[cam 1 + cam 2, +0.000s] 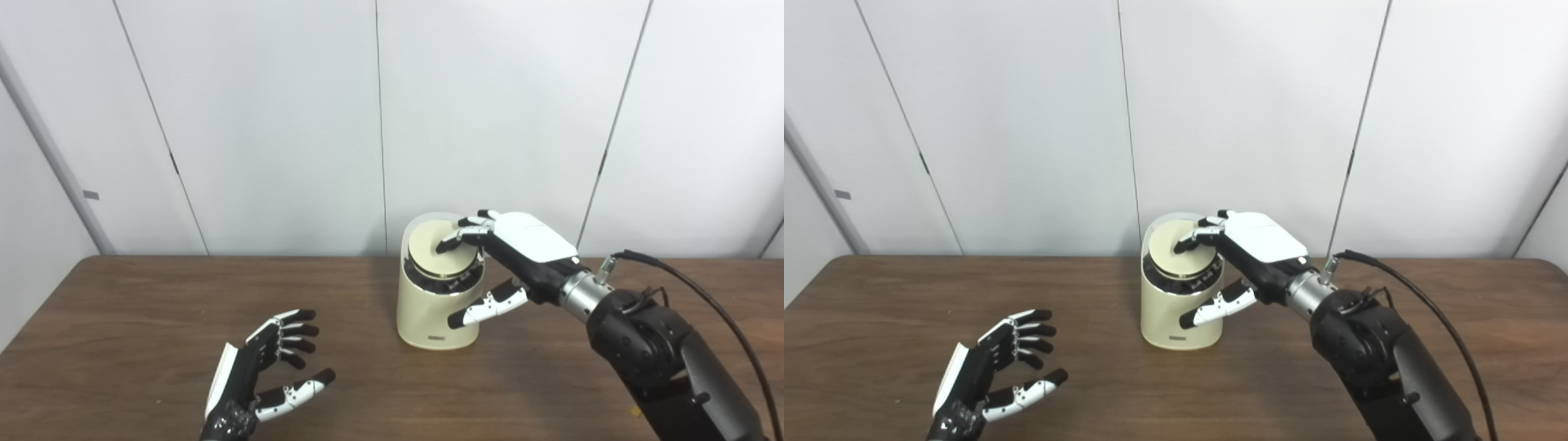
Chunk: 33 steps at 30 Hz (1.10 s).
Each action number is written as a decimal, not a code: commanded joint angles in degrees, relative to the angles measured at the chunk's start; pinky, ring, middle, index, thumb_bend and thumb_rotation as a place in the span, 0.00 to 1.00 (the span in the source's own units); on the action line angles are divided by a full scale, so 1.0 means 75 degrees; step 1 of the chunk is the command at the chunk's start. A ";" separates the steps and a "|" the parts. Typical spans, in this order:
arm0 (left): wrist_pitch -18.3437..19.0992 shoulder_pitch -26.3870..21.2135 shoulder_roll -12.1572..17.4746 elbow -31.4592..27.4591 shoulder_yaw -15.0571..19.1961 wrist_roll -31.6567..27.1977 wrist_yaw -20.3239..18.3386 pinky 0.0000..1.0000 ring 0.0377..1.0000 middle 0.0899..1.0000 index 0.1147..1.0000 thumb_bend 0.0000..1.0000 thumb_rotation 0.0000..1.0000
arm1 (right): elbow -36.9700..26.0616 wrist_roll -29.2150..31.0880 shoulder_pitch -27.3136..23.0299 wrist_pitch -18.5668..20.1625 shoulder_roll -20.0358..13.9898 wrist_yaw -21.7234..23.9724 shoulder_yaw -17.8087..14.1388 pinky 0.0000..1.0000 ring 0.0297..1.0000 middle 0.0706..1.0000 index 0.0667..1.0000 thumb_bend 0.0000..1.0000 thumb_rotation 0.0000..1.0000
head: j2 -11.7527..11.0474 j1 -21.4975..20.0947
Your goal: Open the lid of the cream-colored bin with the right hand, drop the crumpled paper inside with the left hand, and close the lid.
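Observation:
The cream-colored bin stands on the brown table, near its far edge at the middle. Its round lid sits on top, tilted toward me, with a dark gap under its front rim. My right hand reaches over the bin from the right, its fingertips resting on the lid. Its thumb hangs free in front of the bin's right side, so the hand is open. At the front left, my left hand hovers open with curled, spread fingers and holds nothing. No crumpled paper shows in either view.
White wall panels rise just behind the table's far edge, close behind the bin. A black cable arcs over my right forearm. A tiny yellowish speck lies on the table beside the right arm.

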 commanded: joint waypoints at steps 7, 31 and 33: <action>-0.0014 -0.0116 0.0023 -0.0370 0.0023 -0.0014 0.0091 0.51 0.60 0.65 0.72 0.69 0.04 | -0.0300 -0.0067 -0.0184 -0.0070 -0.0073 0.0173 0.0058 0.96 0.92 0.75 0.74 0.75 0.46 | 0.0081 0.0020; 0.0108 -0.0086 0.0036 -0.0545 0.0011 -0.0018 0.0049 0.50 0.59 0.65 0.71 0.69 0.06 | 0.0303 -0.2477 -0.0101 -0.2004 -0.0721 -0.1027 0.0979 1.00 0.88 0.69 0.68 0.80 0.52 | 0.0316 0.0083; 0.0122 -0.0079 0.0042 -0.0556 0.0015 -0.0012 0.0049 0.50 0.59 0.65 0.72 0.69 0.06 | 0.0255 -0.2646 -0.0095 -0.2013 -0.0748 -0.0958 0.1001 1.00 0.89 0.69 0.68 0.79 0.53 | 0.0329 0.0081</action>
